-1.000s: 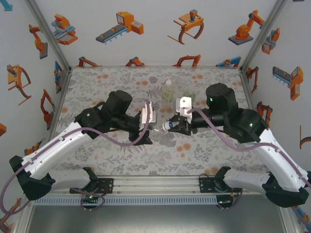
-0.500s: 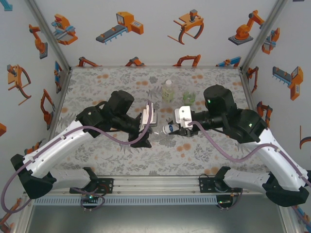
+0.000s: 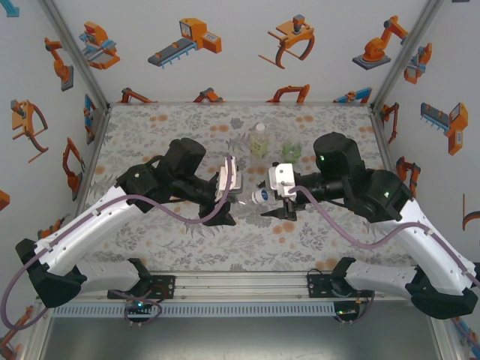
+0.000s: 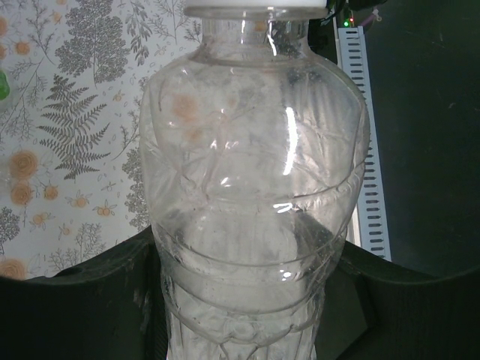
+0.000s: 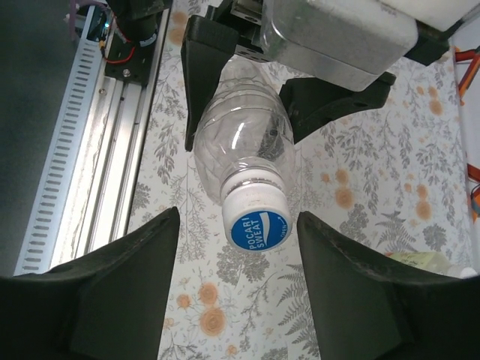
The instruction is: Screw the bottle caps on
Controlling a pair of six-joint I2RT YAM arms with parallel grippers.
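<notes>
Right gripper (image 5: 238, 215) had let go of the cap (image 5: 259, 219), apparently seated on the bottle (image 5: 240, 142) clamped by left gripper (image 4: 244, 296).

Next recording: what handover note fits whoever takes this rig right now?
Left hand: shut on a clear ribbed plastic bottle, held sideways over the mat.
Right hand: open, fingers flanking its white blue-topped cap, not touching.
Back of mat: tall slim yellow-green-labelled bottle, white cap on; squat green-tinted bottle, cap unclear.
Done: held bottle's cap is on.
To do: likely stand it up, check the squat one.
</notes>
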